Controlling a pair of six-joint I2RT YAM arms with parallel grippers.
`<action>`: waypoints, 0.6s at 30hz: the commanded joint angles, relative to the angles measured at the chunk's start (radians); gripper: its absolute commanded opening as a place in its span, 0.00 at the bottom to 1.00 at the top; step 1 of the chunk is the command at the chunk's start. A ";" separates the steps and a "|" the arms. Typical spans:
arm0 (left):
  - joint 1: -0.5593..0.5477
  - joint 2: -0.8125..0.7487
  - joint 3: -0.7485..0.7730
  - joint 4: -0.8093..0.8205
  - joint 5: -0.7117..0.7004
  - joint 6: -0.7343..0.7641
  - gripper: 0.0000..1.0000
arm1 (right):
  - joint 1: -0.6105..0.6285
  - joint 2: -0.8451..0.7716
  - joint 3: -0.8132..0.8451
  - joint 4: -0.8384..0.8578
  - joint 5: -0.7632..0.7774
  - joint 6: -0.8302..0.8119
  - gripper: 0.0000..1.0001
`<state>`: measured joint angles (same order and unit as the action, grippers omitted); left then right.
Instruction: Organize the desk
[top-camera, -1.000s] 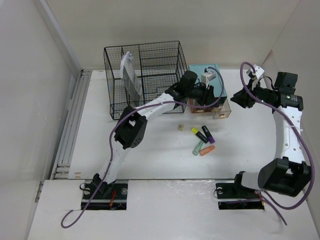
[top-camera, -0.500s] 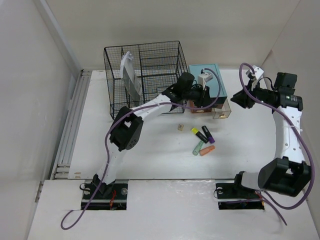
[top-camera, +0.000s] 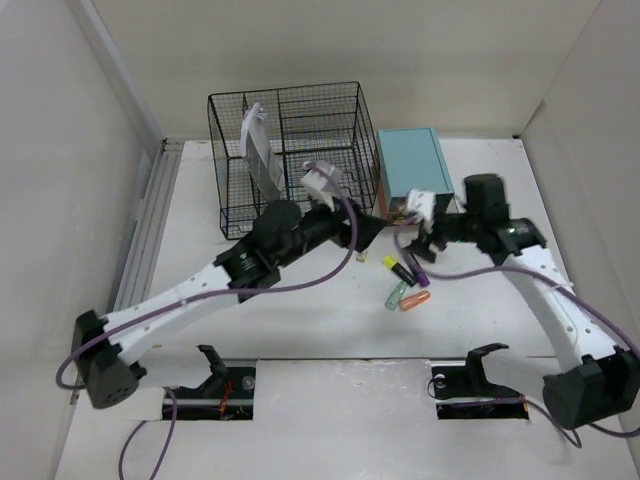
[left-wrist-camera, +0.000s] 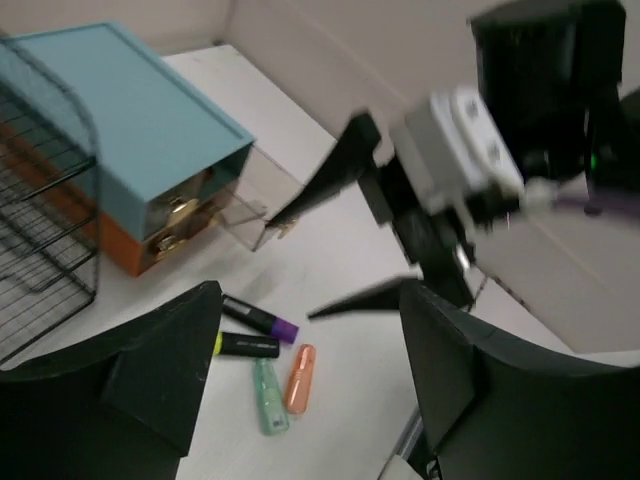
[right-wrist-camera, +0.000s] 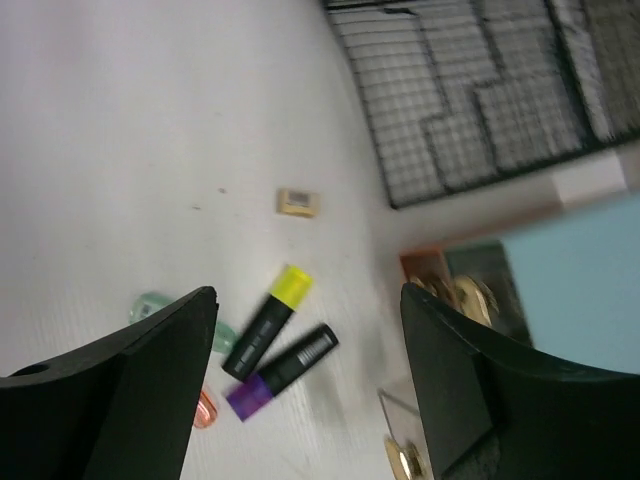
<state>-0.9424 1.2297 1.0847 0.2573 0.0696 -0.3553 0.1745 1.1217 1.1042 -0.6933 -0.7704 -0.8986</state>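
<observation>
The left arm (top-camera: 185, 293) and right arm (top-camera: 548, 285) have swung to frame centre, jaws apart and empty, risking collision over the highlighters (top-camera: 407, 283).

The right gripper (right-wrist-camera: 305, 292) gapes above a yellow marker (right-wrist-camera: 268, 320) and a purple marker (right-wrist-camera: 283, 373), side by side on the desk (right-wrist-camera: 120, 120); an eraser (right-wrist-camera: 298, 202) lies near the basket (right-wrist-camera: 480, 90).

We see the desk (top-camera: 300, 320) as a large, flat white tabletop, matte and level, filling the middle of the view; pale walls (top-camera: 450, 60) close it in left, far and right, and a grey metal rail (top-camera: 140, 255) runs along its left edge
</observation>
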 joint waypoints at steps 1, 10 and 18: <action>-0.015 -0.102 -0.138 -0.041 -0.244 -0.095 0.71 | 0.207 -0.016 -0.081 0.158 0.270 -0.103 0.79; -0.015 -0.516 -0.442 -0.228 -0.473 -0.230 0.77 | 0.364 0.295 -0.027 0.248 0.433 -0.187 0.76; -0.006 -0.627 -0.503 -0.288 -0.528 -0.261 0.78 | 0.419 0.530 0.095 0.198 0.490 -0.106 0.62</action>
<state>-0.9535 0.6262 0.6048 -0.0174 -0.3985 -0.5861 0.5655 1.6268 1.1267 -0.4992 -0.3172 -1.0370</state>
